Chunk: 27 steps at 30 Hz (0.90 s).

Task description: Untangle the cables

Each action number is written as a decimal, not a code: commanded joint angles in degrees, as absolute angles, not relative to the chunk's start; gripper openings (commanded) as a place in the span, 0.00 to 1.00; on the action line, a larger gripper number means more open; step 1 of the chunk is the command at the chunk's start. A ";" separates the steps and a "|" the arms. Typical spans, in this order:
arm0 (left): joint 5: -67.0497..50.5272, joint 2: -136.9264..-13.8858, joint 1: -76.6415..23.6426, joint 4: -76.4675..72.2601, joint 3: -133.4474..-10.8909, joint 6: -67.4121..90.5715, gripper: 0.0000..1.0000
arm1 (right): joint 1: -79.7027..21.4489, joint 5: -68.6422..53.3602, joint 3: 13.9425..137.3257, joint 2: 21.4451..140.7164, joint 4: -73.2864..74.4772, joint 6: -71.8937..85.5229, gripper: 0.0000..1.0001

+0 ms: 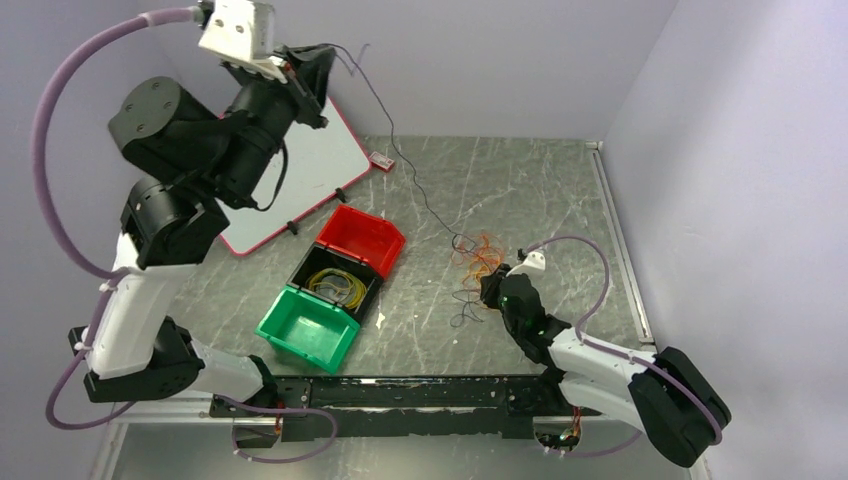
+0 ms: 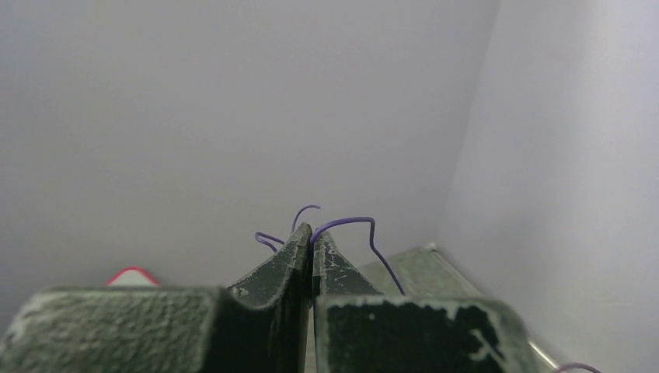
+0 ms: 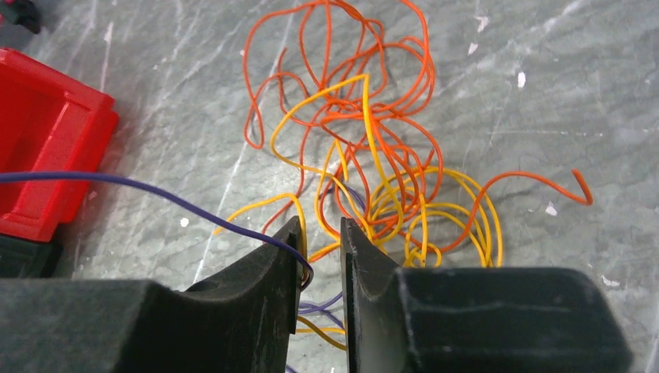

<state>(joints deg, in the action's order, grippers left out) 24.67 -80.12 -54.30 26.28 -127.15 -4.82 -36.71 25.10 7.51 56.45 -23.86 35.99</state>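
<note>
1. My left gripper, raised high, is clamped on one purple wire.
2. My right gripper, fingers slightly apart, sits at the cables: one orange-and-yellow tangle on the table.
3. Three bins: red bin, black bin, green bin.

black-and-white arms, mauve hoses, scuffed dark fingers.

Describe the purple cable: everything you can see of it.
The purple cable is a hair-thin, dark violet wire, stiff enough to keep kinks. One end is pinched in the shut left gripper, held high above the table, with short curls poking past the fingertips. From there it slopes down in one line to the orange and yellow tangle, where it touches one finger of the right gripper and loops beneath it.
</note>
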 commanded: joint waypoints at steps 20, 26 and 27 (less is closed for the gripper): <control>48.31 -72.09 -54.12 23.03 -127.98 -24.69 0.07 | -36.50 28.72 9.98 58.19 -18.54 40.66 0.11; 60.32 -70.96 -54.21 10.36 -125.95 -39.69 0.07 | -36.53 29.24 11.20 60.97 -17.80 41.91 0.11; 62.55 -70.60 -54.29 5.88 -123.94 -44.05 0.07 | -36.48 29.25 11.41 61.70 -17.66 42.04 0.11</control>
